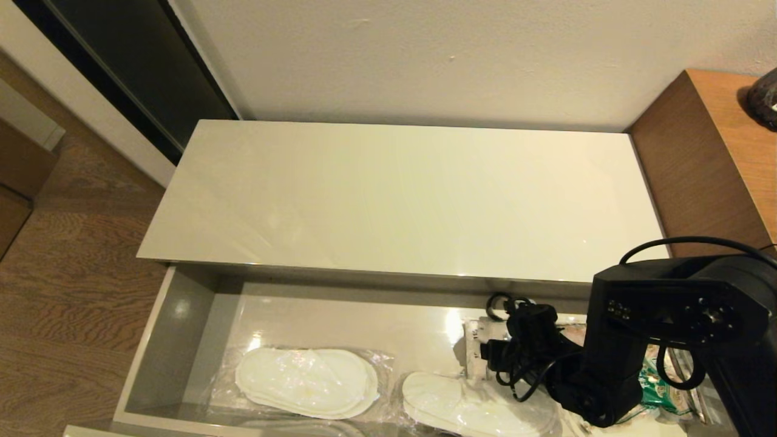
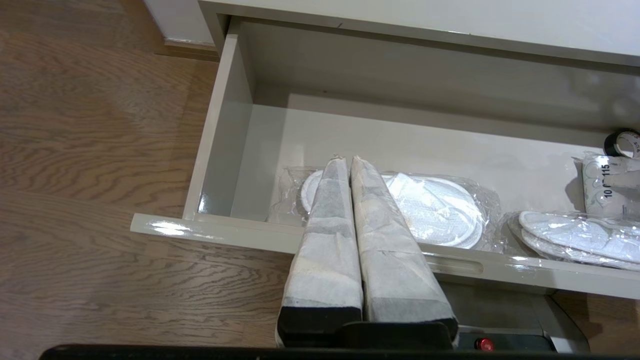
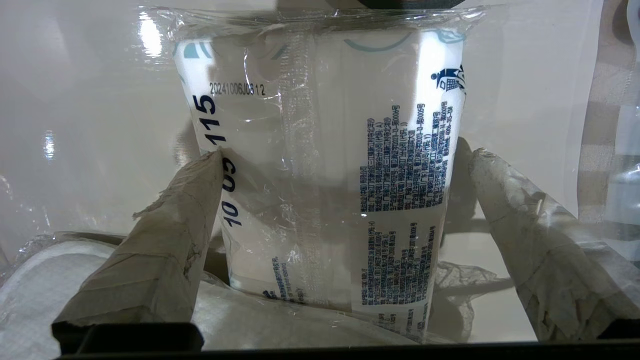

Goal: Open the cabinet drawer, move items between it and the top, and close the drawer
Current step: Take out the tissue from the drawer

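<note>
The cabinet drawer (image 1: 176, 328) is pulled out below the bare top (image 1: 400, 194). Two clear-wrapped pairs of white slippers (image 1: 306, 382) (image 1: 467, 409) lie on its floor. Right of them is the tissue pack (image 3: 325, 190), white side with dark-blue print facing up. My right gripper (image 3: 345, 154) is down in the drawer, open and straddling the pack; one fingertip (image 3: 200, 200) touches its edge and the other stands just off it. My left gripper (image 2: 348, 160) is shut and empty, hovering over the drawer's front edge (image 2: 225, 230) above the left slipper pair (image 2: 435, 210).
A green-labelled snack bag (image 1: 658, 382) lies in the drawer's right end, partly under my right arm. A small black ring (image 2: 622, 142) sits behind the tissue pack. The taller brown wooden unit (image 1: 704, 158) flanks the cabinet on the right; wood floor (image 1: 73, 273) lies to the left.
</note>
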